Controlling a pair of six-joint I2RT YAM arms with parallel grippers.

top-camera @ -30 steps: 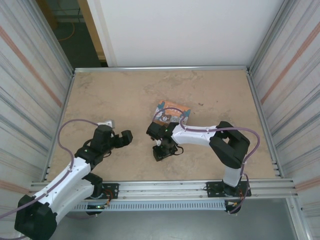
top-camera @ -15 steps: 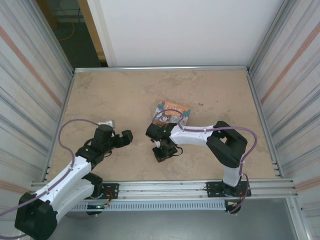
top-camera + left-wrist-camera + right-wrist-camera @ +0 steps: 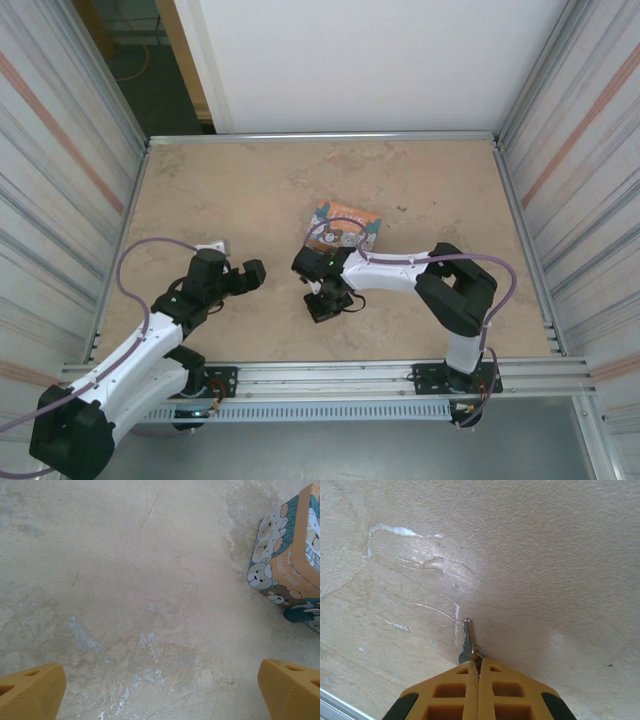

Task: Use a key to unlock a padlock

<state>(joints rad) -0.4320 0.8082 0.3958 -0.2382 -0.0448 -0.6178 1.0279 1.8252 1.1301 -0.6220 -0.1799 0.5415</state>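
The key (image 3: 468, 640) is held in the right end effector (image 3: 479, 664), whose two yellow fingers are pressed together on its head. The blade sticks out forward from the fingertips. Its long axis runs straight away from the end effector, with the tip leaning a little to the left in the right wrist view. It is low over the worktop (image 3: 230, 190); I cannot tell if the tip touches the surface. There is one key.

In the top view the right end effector (image 3: 328, 303) is near the middle of the worktop, closer to the arm bases than the box (image 3: 345, 228). The left end effector (image 3: 250, 272) is to its left and well apart from it. In the left wrist view the left end effector (image 3: 160, 687) has its fingers spread wide, with nothing between them.

Farther away is one colourful box (image 3: 287, 570) with cartoon pictures. At its near corner lies one padlock (image 3: 301, 615), small and blue with a bit of silvery metal, touching the box. It is cut by the picture edge, so I cannot tell which way it points.
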